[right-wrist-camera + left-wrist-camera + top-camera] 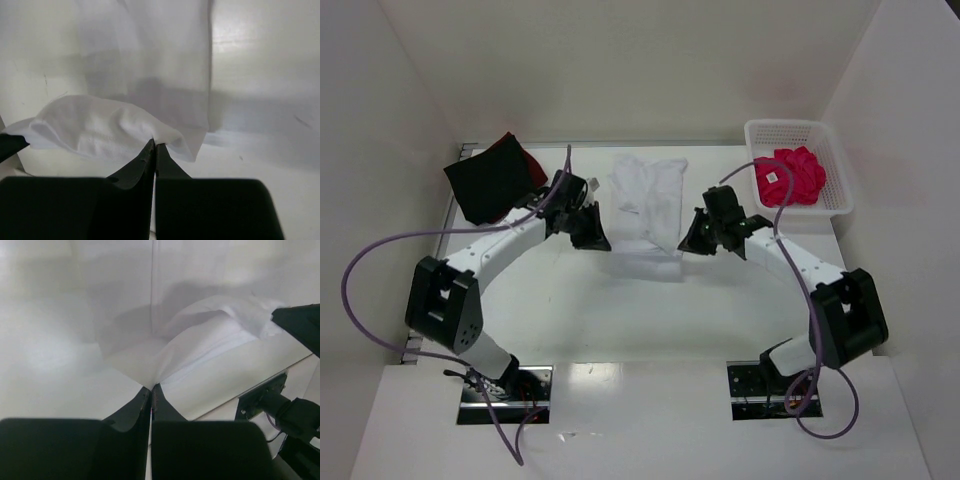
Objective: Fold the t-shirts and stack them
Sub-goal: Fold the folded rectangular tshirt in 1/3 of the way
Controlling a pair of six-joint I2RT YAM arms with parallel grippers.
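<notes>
Where the white t-shirt (648, 200) bunches, left tool (151, 389) pressed together on its edge, right tool (154, 146) apparently pinching it too.

1. I count four t-shirts on my screen: one white t-shirt (648, 200), one black t-shirt (480, 188), one dark red t-shirt (517, 148), one pink-red t-shirt (792, 175).
2. One basket (836, 170).
3. Two arms: left arm (490, 250), right arm (802, 265).

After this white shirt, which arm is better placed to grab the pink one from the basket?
Right. The pink t-shirt lies in the basket at far right, nearest the right fingers; the left fingers sit by the black t-shirt. Both pinch the white t-shirt, so release first.
</notes>
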